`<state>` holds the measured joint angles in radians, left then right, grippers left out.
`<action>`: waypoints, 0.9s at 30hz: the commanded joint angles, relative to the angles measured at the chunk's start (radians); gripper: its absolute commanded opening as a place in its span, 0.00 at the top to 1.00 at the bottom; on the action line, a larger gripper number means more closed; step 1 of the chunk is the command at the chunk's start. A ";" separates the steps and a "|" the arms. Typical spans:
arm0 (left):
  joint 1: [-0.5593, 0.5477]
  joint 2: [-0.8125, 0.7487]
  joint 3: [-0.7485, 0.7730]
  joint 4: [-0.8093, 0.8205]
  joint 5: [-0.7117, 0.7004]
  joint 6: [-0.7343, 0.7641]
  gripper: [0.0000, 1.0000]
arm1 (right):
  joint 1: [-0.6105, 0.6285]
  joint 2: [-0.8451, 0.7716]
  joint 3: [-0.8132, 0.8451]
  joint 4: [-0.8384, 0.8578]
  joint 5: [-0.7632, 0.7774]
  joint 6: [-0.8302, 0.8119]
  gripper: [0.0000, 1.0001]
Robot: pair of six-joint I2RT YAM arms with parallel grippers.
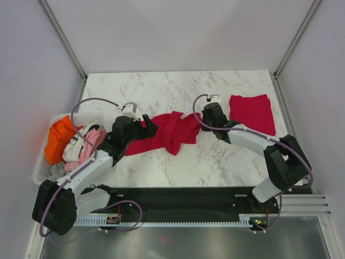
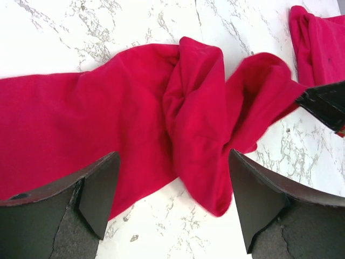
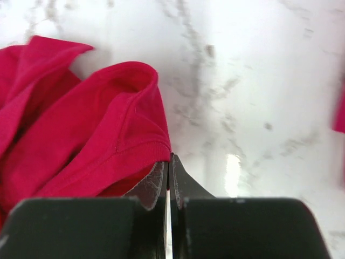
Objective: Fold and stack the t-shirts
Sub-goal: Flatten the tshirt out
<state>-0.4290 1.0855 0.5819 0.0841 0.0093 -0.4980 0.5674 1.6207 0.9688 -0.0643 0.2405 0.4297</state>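
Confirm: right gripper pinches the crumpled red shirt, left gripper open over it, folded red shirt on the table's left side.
Not quite: the top external view shows the folded red shirt on the right side of the table. The right gripper does pinch the crumpled red shirt, and the left gripper is open over it.

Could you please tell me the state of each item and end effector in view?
crumpled t-shirt: unfolded, bunched mid-table.
folded t-shirt: folded flat, far right.
basket: holding loose clothes.
left end effector: open, over the crumpled t-shirt.
right end effector: shut on the crumpled t-shirt's hem.
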 commanded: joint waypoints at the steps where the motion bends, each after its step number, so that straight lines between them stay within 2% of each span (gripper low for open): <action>1: -0.007 -0.027 -0.010 0.031 -0.008 0.044 0.12 | -0.032 -0.113 -0.115 0.026 0.112 0.007 0.97; 2: -0.007 -0.030 -0.013 0.035 -0.006 0.042 0.12 | -0.041 -0.134 -0.140 0.035 0.123 0.014 0.89; 4: -0.008 -0.036 -0.019 0.045 -0.002 0.044 0.12 | -0.046 -0.200 -0.212 0.085 0.147 0.015 0.83; 6: -0.010 -0.052 -0.034 0.069 0.006 0.047 0.12 | -0.046 -0.257 -0.255 0.139 0.164 0.017 0.61; 7: -0.013 -0.056 -0.039 0.077 0.015 0.047 0.12 | -0.046 -0.272 -0.293 0.158 0.167 0.014 0.57; 8: -0.014 -0.065 -0.043 0.085 0.018 0.049 0.12 | -0.046 -0.286 -0.311 0.176 0.168 0.009 0.48; 11: -0.016 -0.076 -0.059 0.105 0.023 0.050 0.12 | -0.046 -0.338 -0.355 0.225 0.169 -0.002 0.31; 12: -0.014 -0.084 -0.063 0.109 0.021 0.052 0.12 | -0.046 -0.363 -0.361 0.241 0.169 -0.003 0.17; 14: -0.016 -0.087 -0.068 0.117 0.024 0.053 0.12 | -0.044 -0.387 -0.377 0.248 0.175 -0.003 0.02; 22: -0.016 -0.108 -0.073 0.117 0.020 0.052 0.12 | -0.046 -0.521 -0.392 0.254 0.169 0.057 0.02; 25: -0.016 -0.128 -0.082 0.118 0.021 0.047 0.12 | -0.047 -0.548 -0.387 0.210 0.227 0.109 0.02; 27: -0.016 -0.139 -0.089 0.123 0.023 0.042 0.12 | -0.052 -0.552 -0.377 0.178 0.162 0.072 0.02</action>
<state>-0.4408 0.9783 0.5110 0.1535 0.0288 -0.4847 0.5201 1.0840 0.5800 0.1421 0.4160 0.4934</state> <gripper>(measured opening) 0.883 0.982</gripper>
